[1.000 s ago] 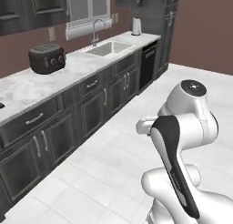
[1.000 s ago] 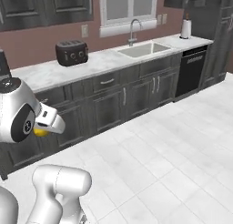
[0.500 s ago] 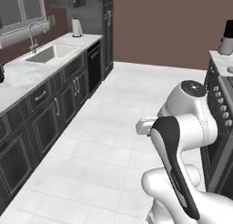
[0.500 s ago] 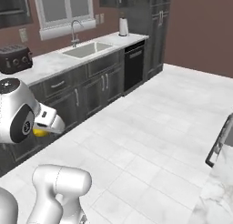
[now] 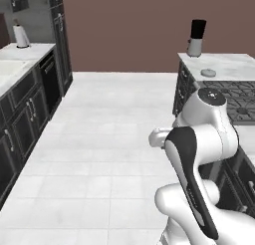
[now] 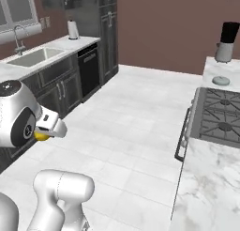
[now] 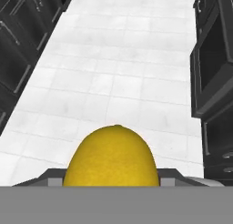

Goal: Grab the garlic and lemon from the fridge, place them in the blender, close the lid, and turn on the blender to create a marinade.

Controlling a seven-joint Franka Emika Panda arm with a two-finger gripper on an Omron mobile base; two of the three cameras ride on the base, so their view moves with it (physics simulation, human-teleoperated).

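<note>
End effector [image 6: 43, 134] of mine is pinching the lemon [image 7: 111, 157], carried above the white tiled floor [image 5: 99, 139] with the arm folded close to the base. Blender [image 6: 227, 41] stands on the marble table [image 6: 220, 65] at the far right, beside the gas stove [image 6: 218, 115]; dark jar on silver-grey base. Lid [image 6: 221, 80] lies on the table just in front of the blender.

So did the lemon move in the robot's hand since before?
No. The lemon sits tucked under the same white hand beside the arm's round joint, as earlier. The kitchen swept past because the base turned.
</note>
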